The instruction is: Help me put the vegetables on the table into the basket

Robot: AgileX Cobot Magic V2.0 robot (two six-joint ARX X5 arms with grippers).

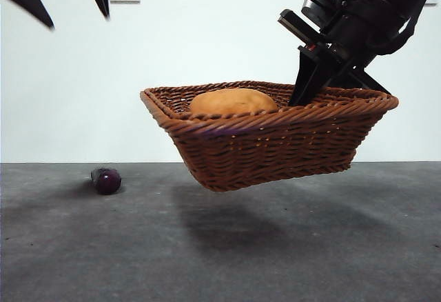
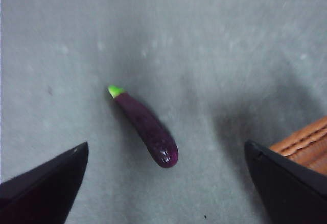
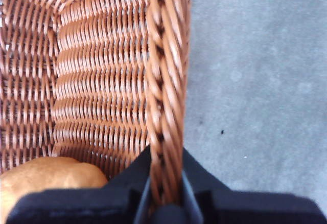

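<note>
Woven brown wicker basket hangs mid-frame off the grey mottled table, tilted. Right gripper clamps its braided rim, upper right. Rounded orange potato inside. Glossy purple eggplant lies lower left; left gripper spread wide above it.

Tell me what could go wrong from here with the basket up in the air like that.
The right claw pinches only the braided rim of the basket, which hangs tilted above the table. The wicker could slip or flex out of that grip. The potato sits loose inside and may roll toward the lower side, shifting the load. The eggplant lies on the table under the open left claw; its glossy, rounded body may squirt out when pinched.
</note>
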